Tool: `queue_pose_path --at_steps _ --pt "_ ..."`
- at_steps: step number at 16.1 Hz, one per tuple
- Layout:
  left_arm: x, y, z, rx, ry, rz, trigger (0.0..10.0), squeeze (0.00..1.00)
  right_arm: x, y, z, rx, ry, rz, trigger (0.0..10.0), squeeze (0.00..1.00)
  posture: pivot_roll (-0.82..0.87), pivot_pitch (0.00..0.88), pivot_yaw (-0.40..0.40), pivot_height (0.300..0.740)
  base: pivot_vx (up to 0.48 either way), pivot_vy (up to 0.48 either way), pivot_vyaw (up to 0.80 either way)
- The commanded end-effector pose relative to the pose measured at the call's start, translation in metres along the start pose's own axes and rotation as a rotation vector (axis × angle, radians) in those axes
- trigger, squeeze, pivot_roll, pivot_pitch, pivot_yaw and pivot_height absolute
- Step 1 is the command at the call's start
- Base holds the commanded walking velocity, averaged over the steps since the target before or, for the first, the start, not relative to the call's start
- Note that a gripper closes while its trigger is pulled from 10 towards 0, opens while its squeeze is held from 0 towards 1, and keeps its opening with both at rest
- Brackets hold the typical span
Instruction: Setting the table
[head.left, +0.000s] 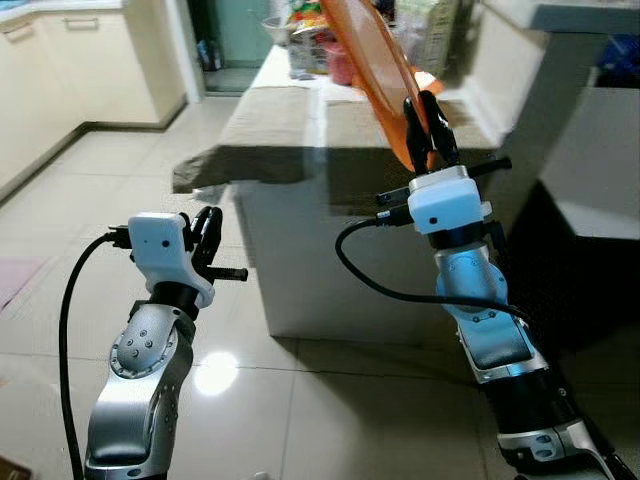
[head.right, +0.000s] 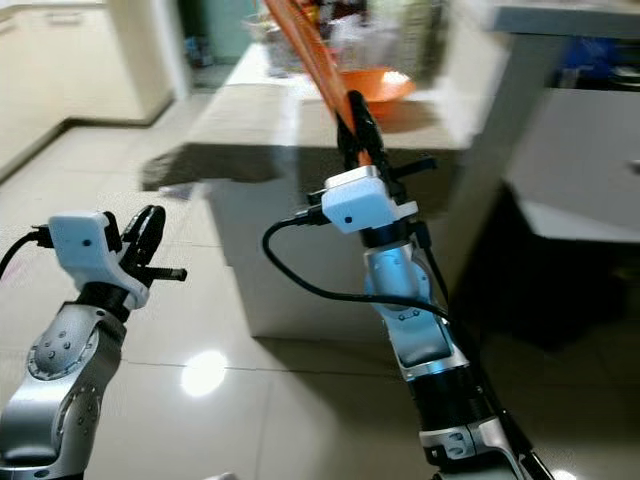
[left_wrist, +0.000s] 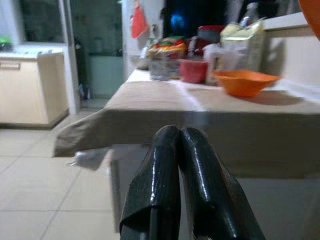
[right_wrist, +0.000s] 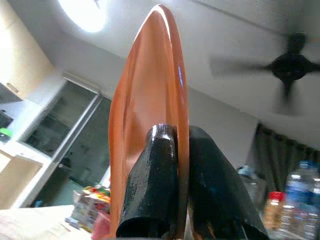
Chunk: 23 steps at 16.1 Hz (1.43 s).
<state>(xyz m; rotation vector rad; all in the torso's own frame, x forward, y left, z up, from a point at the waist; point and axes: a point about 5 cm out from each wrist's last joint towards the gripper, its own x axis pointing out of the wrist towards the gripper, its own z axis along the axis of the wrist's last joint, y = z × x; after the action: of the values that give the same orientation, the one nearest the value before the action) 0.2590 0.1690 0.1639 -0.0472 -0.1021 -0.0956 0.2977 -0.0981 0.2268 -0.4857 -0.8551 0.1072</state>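
Plate, top cropped, pinched on edge by right tool; left tool closed, empty.

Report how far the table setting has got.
Done: one orange bowl already sits on the cloth-covered table, near the food packages at its far end. In hand: the right gripper is shut on an orange plate, held on edge above the table's near side. Left: laying that plate flat on the cloth. The left gripper is shut on nothing, short of the table.
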Motion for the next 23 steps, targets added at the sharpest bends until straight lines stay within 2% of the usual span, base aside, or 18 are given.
queue_pose_path --at_steps 1,10,18,23 --pt "0.002 -0.005 0.002 0.0 -0.004 -0.034 10.0 0.0 0.003 -0.008 0.0 -0.014 -0.014 -0.037 0.0 0.0 -0.08 0.0 0.049 0.74 0.0 -0.48 0.0" --pt "0.011 -0.002 -0.002 0.031 0.016 -0.022 10.0 0.0 -0.001 -0.002 -0.005 -0.014 0.015 -0.014 0.0 0.0 -0.09 0.0 0.062 0.74 0.0 -0.463 0.0" --pt "0.012 -0.01 -0.004 0.033 0.008 -0.068 10.0 0.0 -0.003 -0.002 -0.007 -0.022 0.012 -0.012 0.0 0.0 -0.1 0.0 0.071 0.74 0.0 -0.452 0.0" --pt "0.018 -0.009 -0.003 0.062 0.004 -0.063 10.0 0.0 -0.003 -0.002 -0.007 -0.026 0.007 -0.014 0.0 0.0 -0.1 0.0 0.072 0.74 0.0 -0.449 0.0"
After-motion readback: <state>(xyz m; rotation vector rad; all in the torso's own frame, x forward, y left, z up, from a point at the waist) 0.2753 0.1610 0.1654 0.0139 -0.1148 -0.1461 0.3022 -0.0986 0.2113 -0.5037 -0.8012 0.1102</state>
